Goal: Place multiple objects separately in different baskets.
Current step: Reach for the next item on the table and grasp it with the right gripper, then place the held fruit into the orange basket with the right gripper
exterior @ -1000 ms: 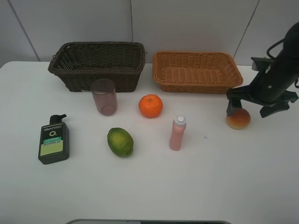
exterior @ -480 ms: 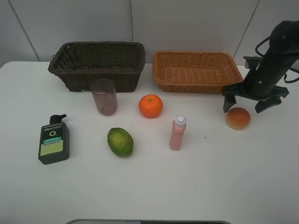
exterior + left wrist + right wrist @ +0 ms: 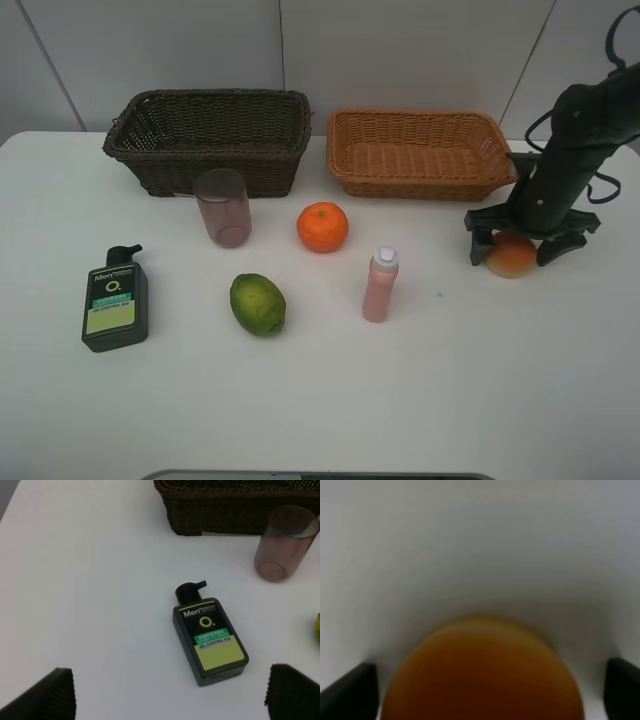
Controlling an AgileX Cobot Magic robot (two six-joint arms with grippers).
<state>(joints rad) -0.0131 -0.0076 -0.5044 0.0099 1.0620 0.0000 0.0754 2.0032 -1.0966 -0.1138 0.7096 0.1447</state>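
Now my right claw (image 3: pixel 512 250) stands wide apart, one finger either side of the peach (image 3: pixel 511 262), not yet pinching it. The peach sits just in front of the tan basket (image 3: pixel 400 186), off its right corner. It looks round, light and probably slick, so I'd squeeze gently across its widest middle.

1. dark brown basket (image 3: pixel 208 140) back left; tan basket (image 3: pixel 420 152) just beside it
2. pink cup (image 3: pixel 222 207) upright, right in front of the dark one; orange (image 3: pixel 322 227) nearby; pink bottle (image 3: pixel 380 285) standing
3. green citrus (image 3: pixel 258 304) mid-front; pump bottle (image 3: pixel 115 299) flat on its back, far left; peach (image 3: pixel 511 257) far right
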